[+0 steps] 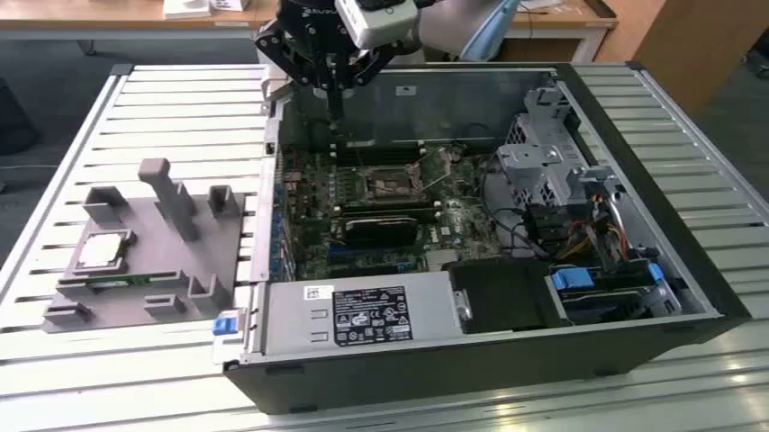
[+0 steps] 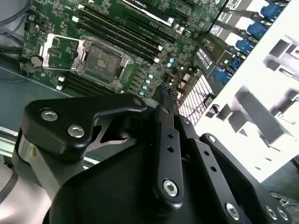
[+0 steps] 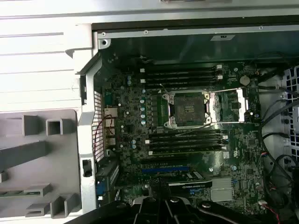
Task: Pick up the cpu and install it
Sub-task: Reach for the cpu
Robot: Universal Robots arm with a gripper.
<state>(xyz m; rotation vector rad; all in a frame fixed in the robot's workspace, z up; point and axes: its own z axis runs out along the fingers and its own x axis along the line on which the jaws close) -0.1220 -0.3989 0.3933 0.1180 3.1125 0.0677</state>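
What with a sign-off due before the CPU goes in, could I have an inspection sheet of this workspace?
Surface: slatted metal table carrying an open computer case and a grey fixture tray.
Job's things: cpu lies flat on the tray, not yet picked up; motherboard socket is empty, its retaining frame swung aside.
Clutter: green memory stick on the tray near the cpu.
Grippers: hand hangs over the motherboard in the open case, apart from the cpu.
Cables: coloured bundle inside the case by the drive bays; red wires near the rear grille.
Surroundings: wooden desks behind the table.
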